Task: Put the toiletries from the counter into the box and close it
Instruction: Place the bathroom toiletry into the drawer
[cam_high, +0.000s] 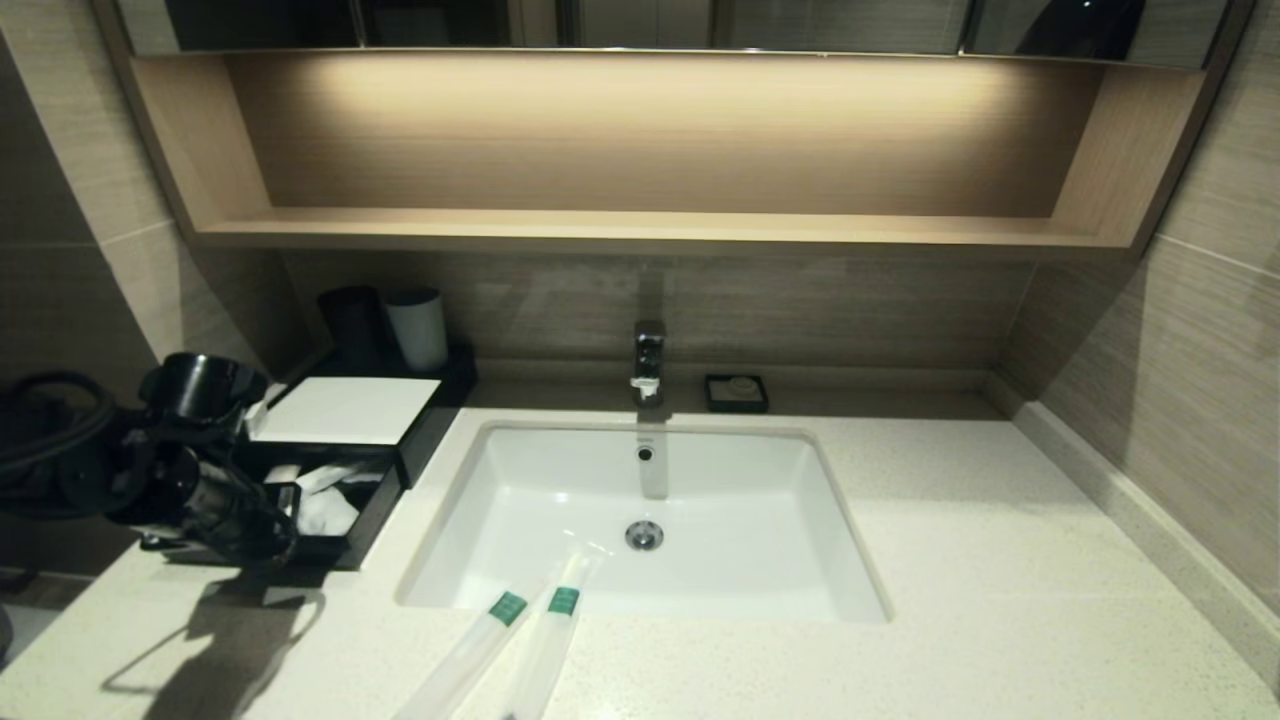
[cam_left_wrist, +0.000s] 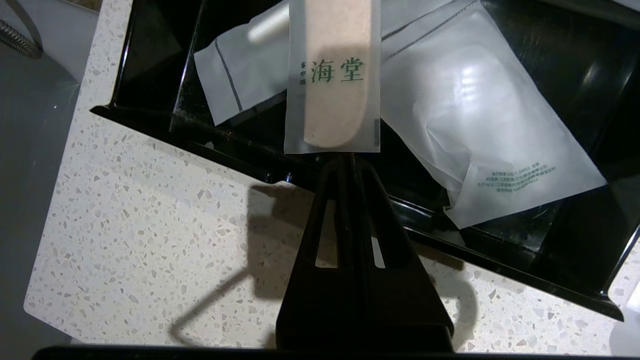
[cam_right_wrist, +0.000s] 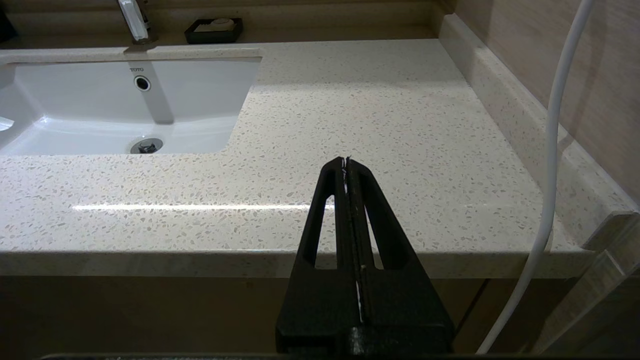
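Note:
Two slim translucent sachets (cam_high: 470, 655) (cam_high: 545, 650), each with a green band, lie side by side on the counter (cam_high: 950, 560) at the sink's front edge. The black box (cam_high: 345, 410) with its white top stands at the back left, its drawer (cam_high: 372, 515) pulled open. My left gripper (cam_left_wrist: 345, 159) is at the drawer's front rim (cam_left_wrist: 225, 145), shut on the end of a third sachet (cam_left_wrist: 332, 75) that reaches over the drawer. My right gripper (cam_right_wrist: 346, 161) is shut and empty, in front of the counter's front edge on the right.
White packets (cam_left_wrist: 475, 125) (cam_left_wrist: 235, 75) lie in the drawer. The white sink (cam_high: 560, 500) sits mid-counter with a faucet (cam_high: 648, 360) behind it. A small black soap dish (cam_high: 736, 392) and two cups (cam_high: 418, 328) stand at the back. A wooden shelf (cam_high: 650, 228) hangs above.

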